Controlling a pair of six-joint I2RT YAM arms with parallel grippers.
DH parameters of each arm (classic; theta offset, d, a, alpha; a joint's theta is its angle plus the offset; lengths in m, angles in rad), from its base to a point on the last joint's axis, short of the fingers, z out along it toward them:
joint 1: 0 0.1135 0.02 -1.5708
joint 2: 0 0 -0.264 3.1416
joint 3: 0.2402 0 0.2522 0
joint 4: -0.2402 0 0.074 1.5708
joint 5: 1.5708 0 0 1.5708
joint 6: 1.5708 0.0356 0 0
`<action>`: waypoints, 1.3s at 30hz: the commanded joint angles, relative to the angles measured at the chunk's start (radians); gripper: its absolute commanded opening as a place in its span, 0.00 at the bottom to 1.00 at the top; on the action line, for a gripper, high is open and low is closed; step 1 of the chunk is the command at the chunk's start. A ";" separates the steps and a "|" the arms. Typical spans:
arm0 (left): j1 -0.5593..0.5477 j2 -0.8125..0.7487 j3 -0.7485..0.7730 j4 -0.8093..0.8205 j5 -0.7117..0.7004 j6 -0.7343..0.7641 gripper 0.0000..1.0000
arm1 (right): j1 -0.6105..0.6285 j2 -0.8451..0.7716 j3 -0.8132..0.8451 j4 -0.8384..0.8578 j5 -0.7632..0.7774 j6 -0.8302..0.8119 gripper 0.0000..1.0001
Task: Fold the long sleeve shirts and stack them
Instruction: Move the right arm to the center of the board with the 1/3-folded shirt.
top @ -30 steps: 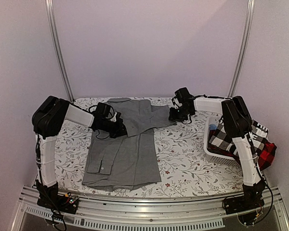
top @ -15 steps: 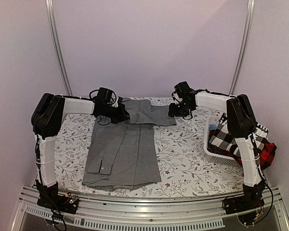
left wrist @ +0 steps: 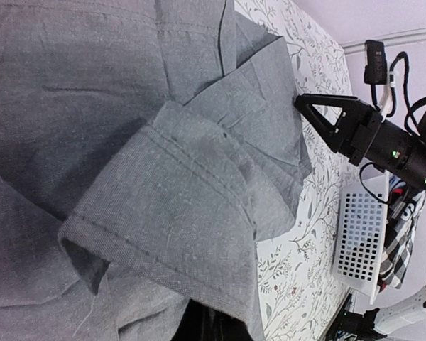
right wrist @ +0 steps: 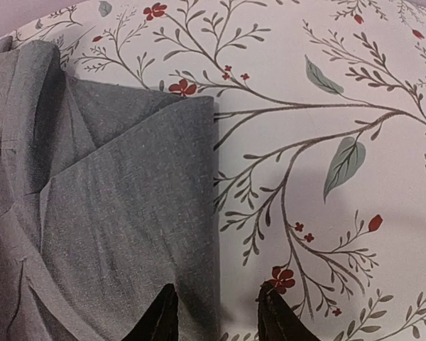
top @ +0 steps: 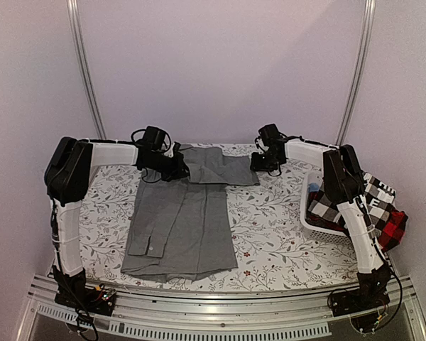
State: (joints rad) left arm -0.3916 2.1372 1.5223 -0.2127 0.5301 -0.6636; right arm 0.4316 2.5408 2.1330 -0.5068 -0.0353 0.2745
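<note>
My right pincer (right wrist: 216,316) stands half open and empty, one tip on either side of the folded edge of the grey shirt (top: 184,220), which lies to its left, long axis near-to-far on the table (top: 270,227). The left pincer (top: 175,168) is at the opposite corner; it is shut on the cloth and holds it raised off the table.
</note>
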 commanded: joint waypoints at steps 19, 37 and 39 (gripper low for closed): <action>-0.075 0.006 0.088 0.039 -0.016 -0.059 0.00 | -0.055 -0.005 0.006 -0.066 0.107 -0.038 0.00; -0.074 0.138 0.453 -0.147 -0.055 0.079 0.00 | -0.030 -0.282 -0.205 -0.079 0.065 -0.046 0.48; -0.065 0.130 0.476 -0.176 -0.066 0.114 0.00 | -0.007 -0.350 -0.280 -0.069 0.066 -0.032 0.51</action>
State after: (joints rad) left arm -0.4793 2.2898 1.9369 -0.3180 0.4812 -0.6445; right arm 0.3798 2.3753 1.9388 -0.5945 0.0319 0.2222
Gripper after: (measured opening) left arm 0.007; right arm 0.491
